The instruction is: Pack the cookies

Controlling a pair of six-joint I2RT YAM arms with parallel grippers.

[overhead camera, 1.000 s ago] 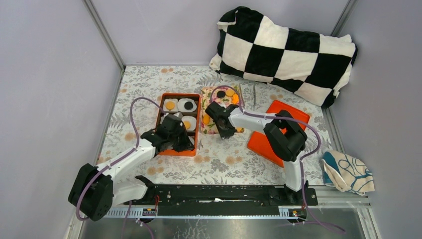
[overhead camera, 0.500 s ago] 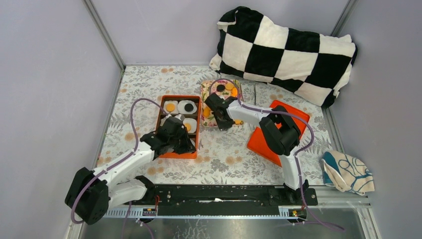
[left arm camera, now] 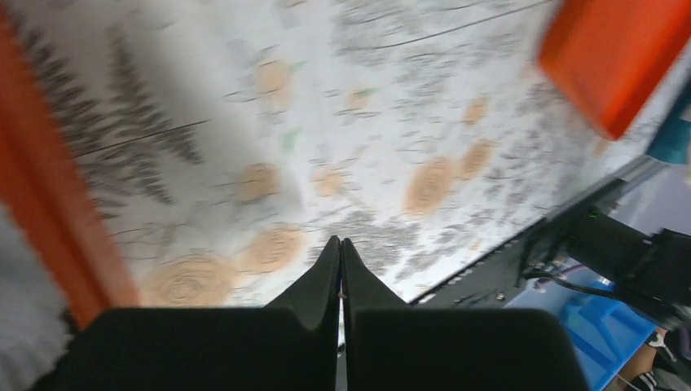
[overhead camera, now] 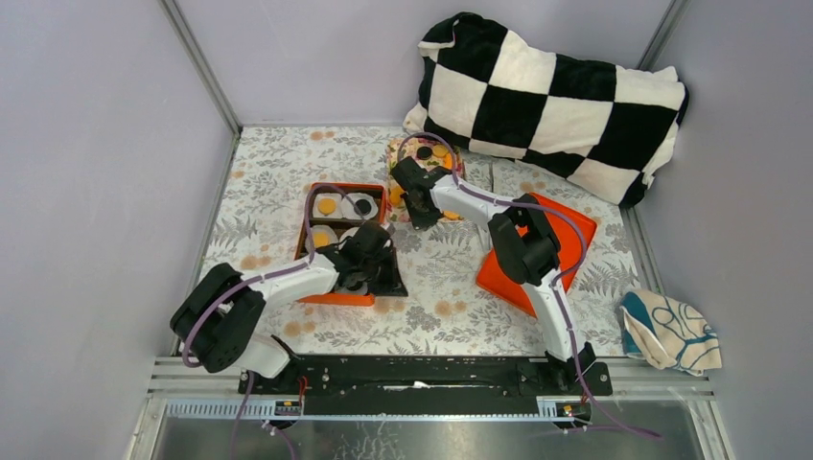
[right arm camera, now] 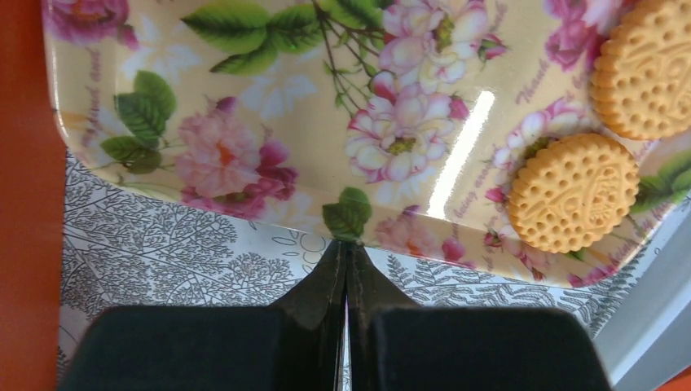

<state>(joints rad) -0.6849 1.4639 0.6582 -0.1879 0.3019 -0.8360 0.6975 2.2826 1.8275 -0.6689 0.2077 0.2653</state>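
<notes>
The cookies lie in two places. Golden and black ones [overhead camera: 441,151] sit on the floral tray [overhead camera: 451,213] at the back; two golden cookies [right arm camera: 573,204] show close up on that tray [right arm camera: 244,98]. More cookies [overhead camera: 328,205] rest in white paper cups inside the orange box [overhead camera: 331,297]. My right gripper [overhead camera: 420,220] is shut and empty, its tips [right arm camera: 345,248] against the tray's near rim. My left gripper [overhead camera: 391,283] is shut and empty, hanging over the tablecloth just off the box's near right corner [left arm camera: 341,244], with the box wall [left arm camera: 49,212] to its left.
An orange lid [overhead camera: 551,216] lies right of the tray, under my right arm. A black-and-white checkered pillow [overhead camera: 551,91] fills the back right. A folded patterned cloth [overhead camera: 671,331] sits at the right near edge. Grey walls close in both sides.
My right gripper slid toward the back and the floral tray moved back with it. My left arm swung right, from over the box to just past its near right corner.
</notes>
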